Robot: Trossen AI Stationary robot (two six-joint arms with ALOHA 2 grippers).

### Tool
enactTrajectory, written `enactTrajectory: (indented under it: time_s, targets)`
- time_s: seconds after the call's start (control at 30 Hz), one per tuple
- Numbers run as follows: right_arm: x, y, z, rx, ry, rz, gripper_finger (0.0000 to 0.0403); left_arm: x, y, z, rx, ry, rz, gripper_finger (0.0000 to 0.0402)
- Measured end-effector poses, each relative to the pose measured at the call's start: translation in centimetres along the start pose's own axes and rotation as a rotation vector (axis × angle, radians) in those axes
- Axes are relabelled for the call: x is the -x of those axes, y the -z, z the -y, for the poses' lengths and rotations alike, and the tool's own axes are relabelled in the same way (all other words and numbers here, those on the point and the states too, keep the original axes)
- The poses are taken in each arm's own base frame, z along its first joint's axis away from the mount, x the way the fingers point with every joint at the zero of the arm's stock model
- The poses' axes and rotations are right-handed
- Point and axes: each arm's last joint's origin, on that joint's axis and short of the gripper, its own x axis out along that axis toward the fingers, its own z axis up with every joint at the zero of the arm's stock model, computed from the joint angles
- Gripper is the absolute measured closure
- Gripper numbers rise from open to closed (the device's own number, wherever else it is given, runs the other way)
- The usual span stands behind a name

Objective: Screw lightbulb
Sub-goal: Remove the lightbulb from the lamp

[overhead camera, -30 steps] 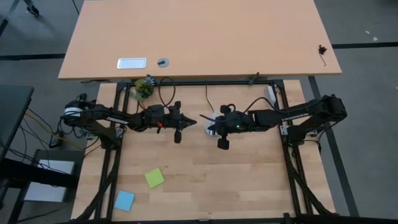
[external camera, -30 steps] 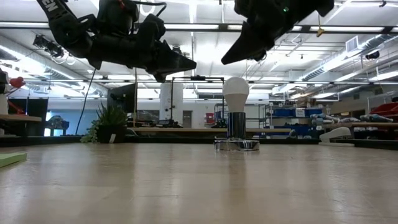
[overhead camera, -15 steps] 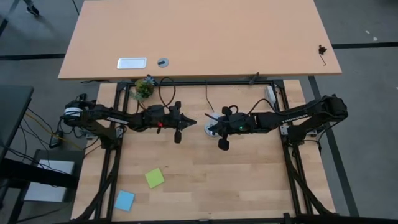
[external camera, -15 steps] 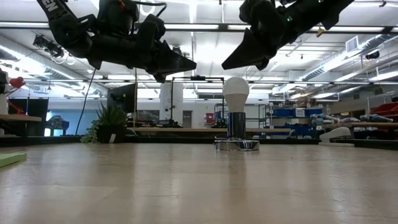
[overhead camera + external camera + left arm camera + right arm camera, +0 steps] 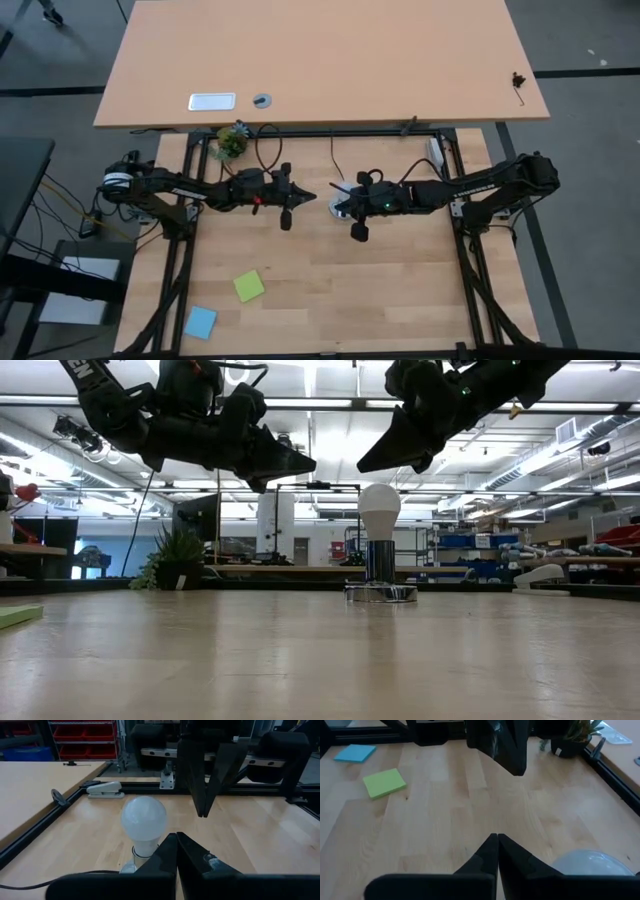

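We are looking at a pale wooden worktop [image 5: 330, 280] with 2 dark robot arms reaching toward its middle from either side. The small white frosted pear-shaped lightbulb [image 5: 379, 510] is standing upright, its metal base seated in a round silver socket disc [image 5: 381, 593] that is resting flat on the worktop. The socket is the only holder in sight, and the lightbulb is the only thing in it.

The right tool [image 5: 372, 462] is hanging in the air just above and beside the lightbulb, not touching it, with its fingers clenched together on nothing. The left tool [image 5: 300, 462] is hovering at a similar height on the other side of the lightbulb, also clenched and empty. In the left wrist view the lightbulb [image 5: 144, 826] is sitting just beyond that tool's closed fingertips [image 5: 176, 839].

We are judging that the lightbulb is already in its socket, so the screwing is either finished or between turns; we cannot tell how tight it is. If another turn is needed, a tool must spread its fingers, come down around the glass and twist gently without tipping the socket.

A green sticky note [image 5: 248, 286] and a blue sticky note [image 5: 200, 322] are lying well apart from the lightbulb.
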Motion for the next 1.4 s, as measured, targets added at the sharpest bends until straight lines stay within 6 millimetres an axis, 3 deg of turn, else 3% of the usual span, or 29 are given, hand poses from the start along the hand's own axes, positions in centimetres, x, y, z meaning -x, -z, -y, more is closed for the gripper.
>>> enactTrajectory:
  time_s: [1.0,1.4]
  targets:
    - [-0.01,-0.08,-0.01,0.001,-0.001,0.009,0.0385,0.00,-0.02,0.00,0.000,0.000,0.002,0.0390]
    - [0.01,-0.92,-0.07,0.027,-0.006,0.095,0.0383,0.00,-0.02,-0.01,0.000,-0.001,0.002,0.0390]
